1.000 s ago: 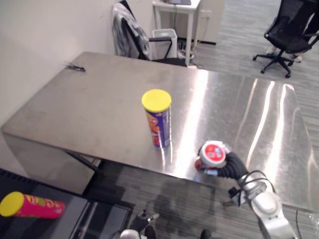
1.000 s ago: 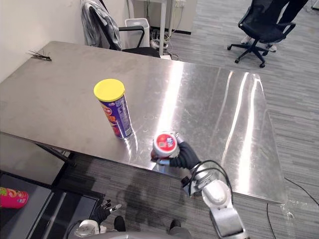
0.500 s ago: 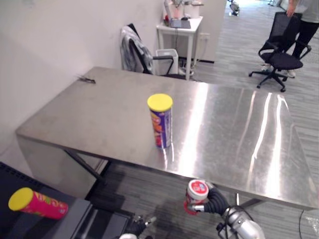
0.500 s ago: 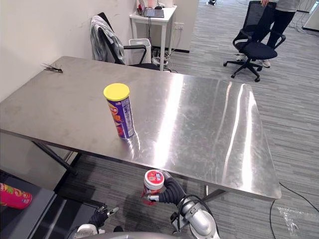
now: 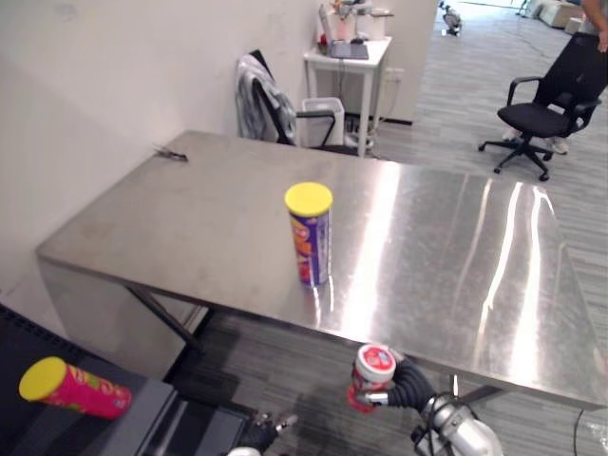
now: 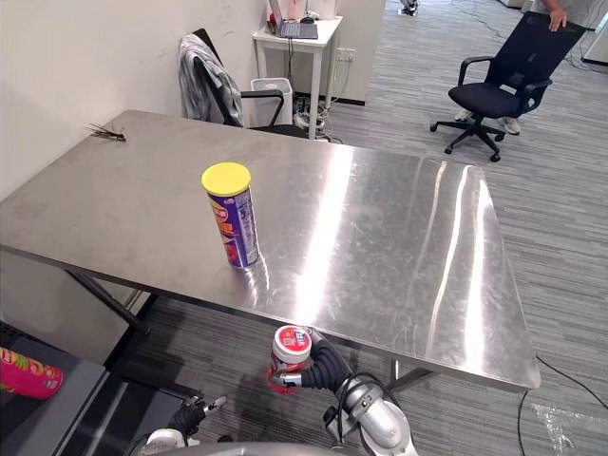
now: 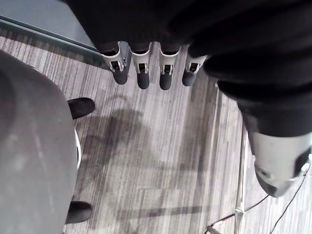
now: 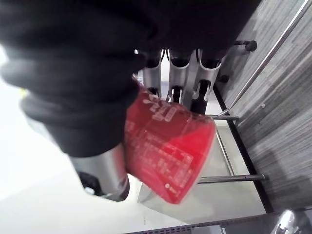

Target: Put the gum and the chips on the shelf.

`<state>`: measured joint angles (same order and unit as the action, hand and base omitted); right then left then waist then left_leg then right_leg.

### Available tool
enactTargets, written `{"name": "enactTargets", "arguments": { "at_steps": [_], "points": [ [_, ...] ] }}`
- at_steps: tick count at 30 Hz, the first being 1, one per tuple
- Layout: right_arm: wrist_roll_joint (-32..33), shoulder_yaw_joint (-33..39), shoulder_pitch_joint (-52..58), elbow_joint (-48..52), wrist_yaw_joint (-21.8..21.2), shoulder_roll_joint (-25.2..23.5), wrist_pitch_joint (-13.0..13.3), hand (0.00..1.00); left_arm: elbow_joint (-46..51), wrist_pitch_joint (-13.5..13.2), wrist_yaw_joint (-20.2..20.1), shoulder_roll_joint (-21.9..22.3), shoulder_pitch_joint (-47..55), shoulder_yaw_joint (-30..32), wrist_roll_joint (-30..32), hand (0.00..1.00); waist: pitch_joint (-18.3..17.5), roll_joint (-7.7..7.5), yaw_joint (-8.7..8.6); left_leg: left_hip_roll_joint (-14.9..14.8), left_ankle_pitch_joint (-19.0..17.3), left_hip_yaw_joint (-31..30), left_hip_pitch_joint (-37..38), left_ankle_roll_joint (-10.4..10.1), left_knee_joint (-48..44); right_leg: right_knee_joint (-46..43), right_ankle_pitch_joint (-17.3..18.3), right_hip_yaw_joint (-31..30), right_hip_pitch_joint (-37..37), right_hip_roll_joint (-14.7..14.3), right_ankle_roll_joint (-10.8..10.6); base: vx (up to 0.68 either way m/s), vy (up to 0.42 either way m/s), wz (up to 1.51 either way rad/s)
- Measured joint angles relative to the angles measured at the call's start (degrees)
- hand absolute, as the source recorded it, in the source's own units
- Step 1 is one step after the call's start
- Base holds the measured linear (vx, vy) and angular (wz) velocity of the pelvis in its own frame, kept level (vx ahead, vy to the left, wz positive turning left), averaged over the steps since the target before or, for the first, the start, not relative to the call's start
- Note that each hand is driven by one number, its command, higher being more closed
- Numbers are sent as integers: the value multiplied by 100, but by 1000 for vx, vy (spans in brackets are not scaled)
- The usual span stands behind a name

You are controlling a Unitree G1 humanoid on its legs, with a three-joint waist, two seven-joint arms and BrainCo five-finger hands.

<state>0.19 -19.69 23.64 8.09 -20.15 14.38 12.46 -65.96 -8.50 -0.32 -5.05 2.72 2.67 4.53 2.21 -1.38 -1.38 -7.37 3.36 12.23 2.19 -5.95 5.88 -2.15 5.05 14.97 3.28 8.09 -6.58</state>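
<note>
1. Gum tub (image 5: 373,370): red with a white-rimmed lid. It is held in mid-air at lower centre of the eye views, below and in front of the steel table (image 5: 190,218) edge. Not on the shelf yet.
2. Right hand (image 6: 328,367) is wrapped round the tub's body. In the right wrist view its fingers (image 8: 181,78) run behind the red wall.
3. Left hand (image 7: 143,75) hangs over the floor, fingers straight, holding nothing.
4. Chips can (image 5: 310,236), purple with a yellow lid, stands upright mid-table, well apart from both hands.
5. Handling, my guess:
   - The tub looks small, stiff, light plastic with slick sides, so a grip round the body under the lid suits it.
   - The chips can looks like a light card tube, tall and tippy, and could dent. I'd take it round the middle.
6. Shelf (image 5: 28,337) is dark, at lower left, cut off by the frame. A pink can (image 5: 71,388) stands upright there. I can't tell how much room is free.
7. Hard to make out:
   - a small dark thing (image 5: 172,152) at the table's far left corner;
   - thumb contact on the tub, which is hidden.
</note>
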Motion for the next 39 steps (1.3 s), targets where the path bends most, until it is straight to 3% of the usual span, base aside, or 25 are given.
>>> {"name": "enactTargets", "arguments": {
  "at_steps": [2, 4, 7, 10, 14, 15, 16, 18, 19, 20, 21, 22, 23, 24, 25, 26, 27, 28, 29, 30, 33, 39],
  "points": [
    [4, -12, -38, 1, -10, 135, 0, 100, 3, 5, 0, -3, 3, 4, -127, 0, 46, 59, 12, -21, -10, 9, -7, -13, -30, -133, 47, -16, -78, 2, 53, -15, -2, -3],
    [70, -12, -118, 6, -27, 254, 0, 100, 13, 16, 0, -37, 15, 8, -233, 0, 89, 15, 21, -34, -71, -19, -220, -31, -229, -694, 304, -56, -415, 86, 63, -53, -10, 5],
    [148, 18, -277, 36, -28, 540, 0, 100, 123, 9, -13, -146, -83, 26, -827, 0, 439, -73, 38, -30, -543, -346, -829, -44, -1463, -1896, 909, 76, -843, 367, 107, -74, -60, 38],
    [233, 41, -396, 64, -33, 777, 0, 100, 267, -30, -85, -171, -86, 75, -1384, 0, 662, -57, 64, 32, -748, -760, -1293, -105, -2117, -2780, 1434, 383, -1105, 617, 168, -113, -109, 67],
    [245, 303, -392, 233, -35, 970, 1, 100, 345, -51, -251, -187, -96, 132, -2061, 0, 879, -48, 152, 239, -530, -1446, -1567, -161, -2140, -3409, 1885, 1104, -1096, 936, 269, -105, -146, 107],
    [246, 429, -406, 314, -34, 1048, 9, 100, 360, -59, -300, -185, -92, 158, -2245, 0, 932, -132, 179, 273, -351, -1509, -1590, -115, -1924, -3535, 1977, 1319, -1092, 1030, 315, -108, -175, 101],
    [246, 545, -463, 323, -37, 1083, 10, 100, 402, -59, -389, -196, -79, 193, -2247, 0, 935, -121, 185, 194, -233, -1257, -1566, 59, -1618, -3565, 2011, 1562, -1062, 1108, 375, -113, -212, 108],
    [248, 671, -542, 327, -34, 1116, 11, 100, 416, -51, -471, -223, -78, 253, -2230, 0, 978, -196, 174, -50, -153, -442, -1545, 284, -1446, -3551, 2010, 1845, -1061, 1253, 473, -69, -118, 83],
    [246, 741, -594, 326, -43, 1110, 11, 100, 460, -42, -509, -243, -82, 293, -2207, 0, 984, -210, 170, -284, -137, 408, -1635, 357, -1959, -3550, 2007, 2038, -1068, 1384, 504, -54, -49, 71],
    [246, 761, -620, 324, -38, 1108, 11, 100, 505, -38, -510, -241, -71, 323, -2158, 0, 978, -200, 168, -450, -202, 882, -1631, 463, -2521, -3539, 1999, 2137, -1060, 1444, 509, -46, -52, 80],
    [246, 791, -668, 320, -27, 1081, 12, 100, 541, -21, -510, -238, -52, 316, -2100, 0, 960, -168, 150, -670, -604, 1355, -1596, 514, -3166, -3511, 1973, 2289, -1020, 1492, 495, -10, -32, 59],
    [247, 813, -702, 319, -19, 1040, 11, 100, 577, -20, -509, -242, -36, 286, -2053, 0, 969, -139, 144, -770, -743, 1526, -1605, 575, -3443, -3504, 1944, 2356, -1009, 1488, 518, 0, -14, 67],
    [247, 846, -770, 322, -12, 989, 3, 100, 707, -31, -507, -281, -6, 192, -1869, 0, 924, -3, 152, -874, -712, 1849, -1755, 748, -3644, -3524, 1917, 2522, -1009, 1452, 494, -17, -23, 83],
    [246, 869, -808, 301, -16, 903, -14, 100, 826, -32, -517, -358, 2, -90, -1664, 0, 907, -63, 128, -768, -356, 2118, -1861, 1165, -3417, -3400, 1823, 2582, -1050, 1429, 575, -49, -21, 108],
    [246, 915, -774, 295, -43, 844, -13, 100, 928, -34, -545, -422, -8, -252, -1486, 0, 859, -134, 31, -432, 142, 2126, -1777, 1127, -2554, -2940, 1724, 2585, -1113, 1320, 595, -116, -14, 141],
    [247, 1117, -711, 273, -51, 625, 1, 100, 878, -9, -604, -435, -81, -237, -1217, 0, 793, -115, -77, -301, -17, 2207, -1528, 1157, -2168, -2328, 1333, 2910, -946, 1227, 613, -104, -8, 113],
    [247, 1268, -675, 246, -42, 444, -20, 100, 878, -5, -633, -425, -4, -243, -1042, 0, 800, -154, -56, -491, -423, 2686, -1271, 1060, -2652, -2254, 1250, 3018, -895, 1247, 643, -79, -28, 93],
    [253, 1334, -596, 275, -30, 321, -36, 100, 854, -3, -646, -381, 50, -258, -912, 0, 781, -136, -60, -596, -491, 2932, -1069, 940, -2742, -2252, 1240, 3147, -854, 1284, 659, -10, -39, 97],
    [262, 1536, -410, 304, -25, 180, -50, 100, 715, 3, -674, -258, 69, -318, -656, 0, 716, -39, -259, -736, -359, 3258, -712, 821, -2611, -2271, 1240, 3495, -756, 1379, 658, -38, 29, 143],
    [280, 1666, -228, 299, -17, 105, -103, 100, 689, 22, -687, -171, 70, -364, -422, 0, 659, 37, -353, -701, -137, 3311, -631, 666, -2377, -2286, 1216, 3823, -684, 1487, 618, -53, 72, 147],
    [297, 1616, 5, 292, -23, -30, -215, 100, 610, 31, -676, -195, 86, -400, -291, 0, 542, 107, -316, -446, 56, 3387, -816, 704, -2027, -2052, 1009, 4264, -589, 1551, 470, -42, 93, 84],
    [222, 1484, -169, 202, 86, -102, -216, 100, 605, 28, -673, -177, 91, -413, -164, 0, 490, 242, -295, 59, 179, 2814, -867, 655, -782, -2253, 833, 4416, -962, 1668, 483, -66, 112, 25]
  ]
}}
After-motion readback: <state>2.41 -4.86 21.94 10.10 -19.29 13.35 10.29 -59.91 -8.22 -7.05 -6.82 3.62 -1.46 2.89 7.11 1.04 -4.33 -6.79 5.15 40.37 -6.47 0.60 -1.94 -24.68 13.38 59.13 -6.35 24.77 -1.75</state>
